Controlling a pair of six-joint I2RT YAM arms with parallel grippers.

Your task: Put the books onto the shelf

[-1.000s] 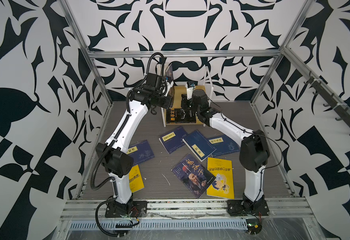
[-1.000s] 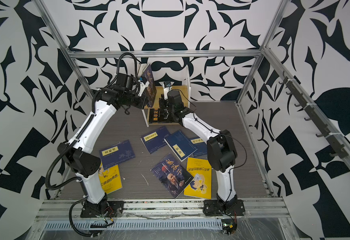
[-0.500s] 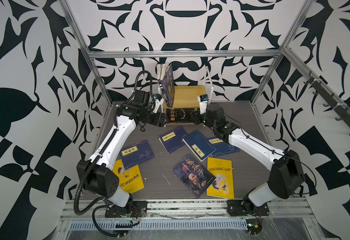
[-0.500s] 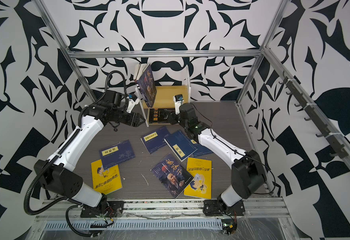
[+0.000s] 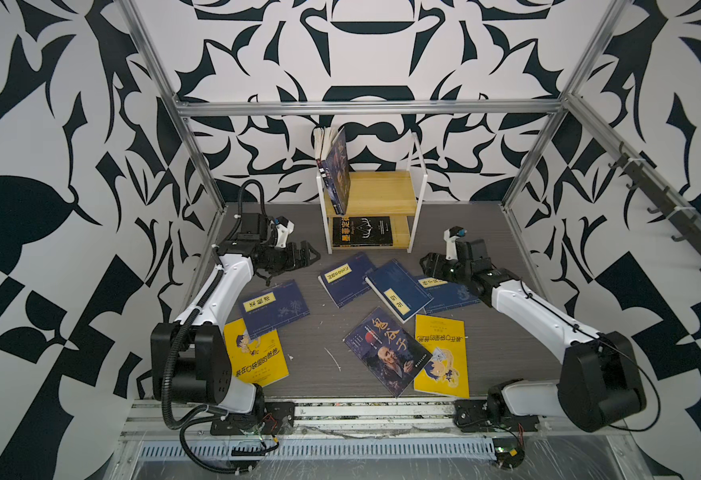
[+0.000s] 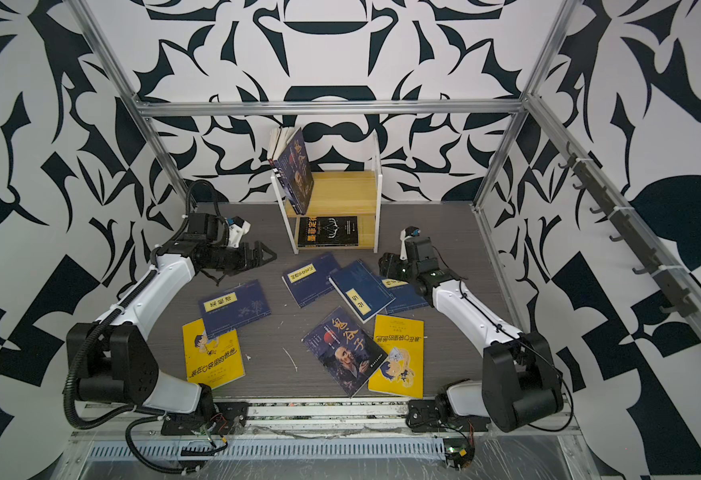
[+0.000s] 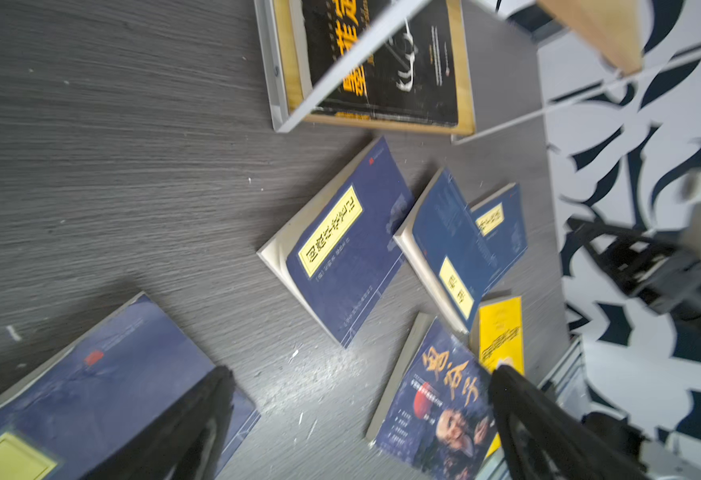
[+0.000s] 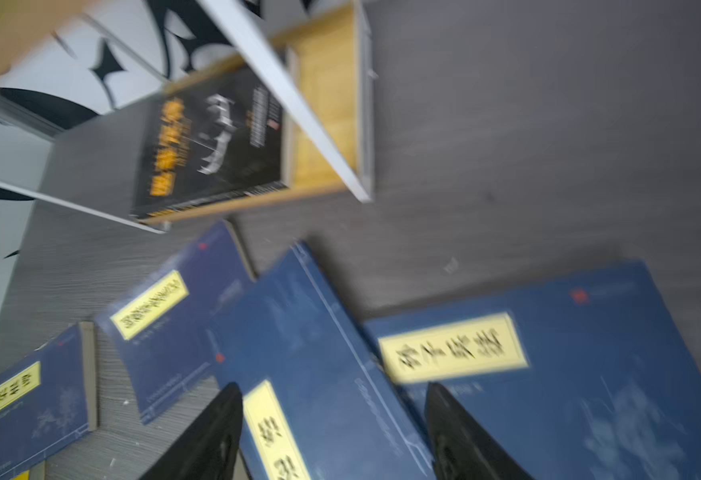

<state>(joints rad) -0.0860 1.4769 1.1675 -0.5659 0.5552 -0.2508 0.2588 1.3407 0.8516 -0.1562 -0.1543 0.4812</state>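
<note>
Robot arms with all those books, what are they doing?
Two robot arms are filling the little shelf. One portrait book stands tilted at the left end of its top board, and a black book lies on the bottom one. Seven more books lie scattered on the table. The left gripper and right gripper are both open and empty, well above the table.

We see white walls printed with bold black leaf shapes [image 5: 382,62] on three sides, framed by silver aluminium bars [image 5: 365,107]. The floor is a dark grey wood-grain board [image 5: 506,353]. A rail of black hooks [image 5: 668,208] lines the right wall, and a grey slotted duct [image 5: 319,451] runs along the front.
</note>
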